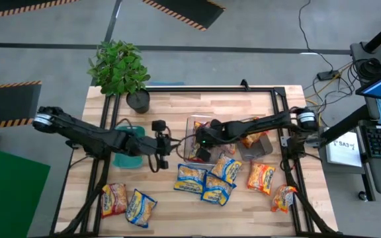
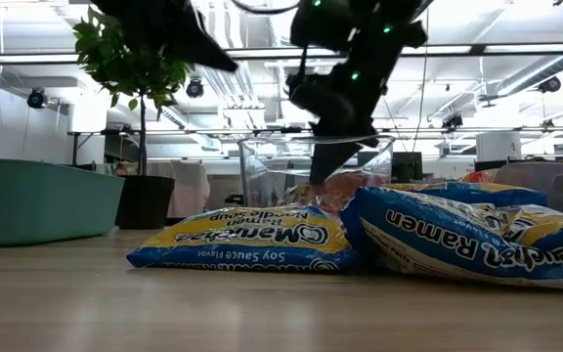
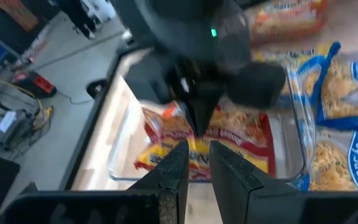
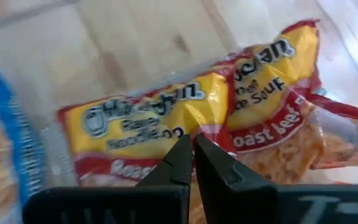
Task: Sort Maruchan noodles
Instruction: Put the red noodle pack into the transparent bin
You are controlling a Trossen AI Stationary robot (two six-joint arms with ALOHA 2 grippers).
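Several Maruchan packets lie flat on the wooden table: blue-edged ones point(image 1: 190, 178) point(image 1: 139, 208) point(image 2: 238, 240) and orange-red ones point(image 1: 261, 177) point(image 1: 114, 198). Two maroon-edged packets point(image 4: 166, 118) point(image 3: 229, 134) lie in the clear bin point(image 1: 192, 125). My right gripper point(image 1: 202, 142) point(image 4: 193, 146) is shut and points down into that bin, right above the maroon packets. My left gripper point(image 1: 163, 142) point(image 3: 199, 163) hovers level just left of the clear bin, fingers a little apart, holding nothing. My right gripper comes from above with shut fingertips point(image 3: 201, 121) over the seam where the two maroon packets point(image 4: 216, 134) overlap in the clear bin. Whether the tips touch the plastic I cannot tell. The packets lie flat on the bin floor.
A teal bin point(image 1: 127, 149) sits under the left arm, and a grey bin point(image 1: 256, 144) holding a packet stands right of the clear one. A potted plant point(image 1: 119, 69) stands at the far left corner. A black frame point(image 1: 286, 125) rims the table.
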